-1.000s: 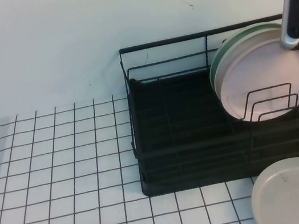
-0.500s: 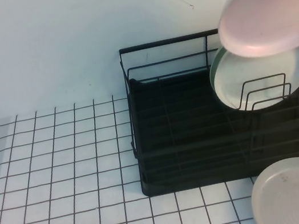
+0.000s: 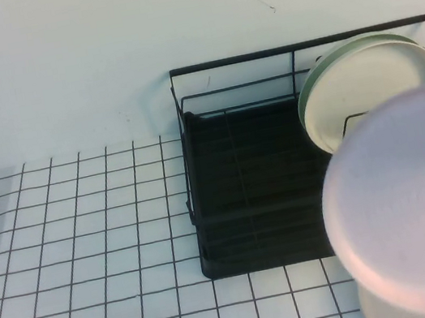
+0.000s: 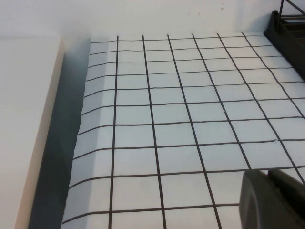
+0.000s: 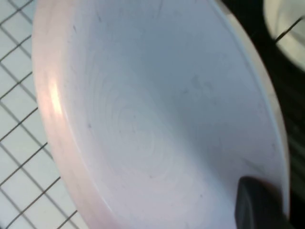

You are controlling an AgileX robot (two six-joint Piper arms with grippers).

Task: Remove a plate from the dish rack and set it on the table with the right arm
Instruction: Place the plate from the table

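Pink and matte, the plate [image 3: 410, 202] is held clamped at its rim by the right gripper [image 5: 259, 207] above the dish rack [image 3: 251, 193]'s front corner for carrying tableward, while the left gripper [image 4: 274, 200], grip undeterminable, is parked far from the rack.

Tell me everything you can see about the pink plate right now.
The pink plate is round, pale and matte, with a shallow raised rim. It is out of the dish rack, held up close to the high camera at the right, hiding the rack's right part and the table corner. In the right wrist view a dark finger of the right end effector overlaps its rim. The left end effector is parked over the table.
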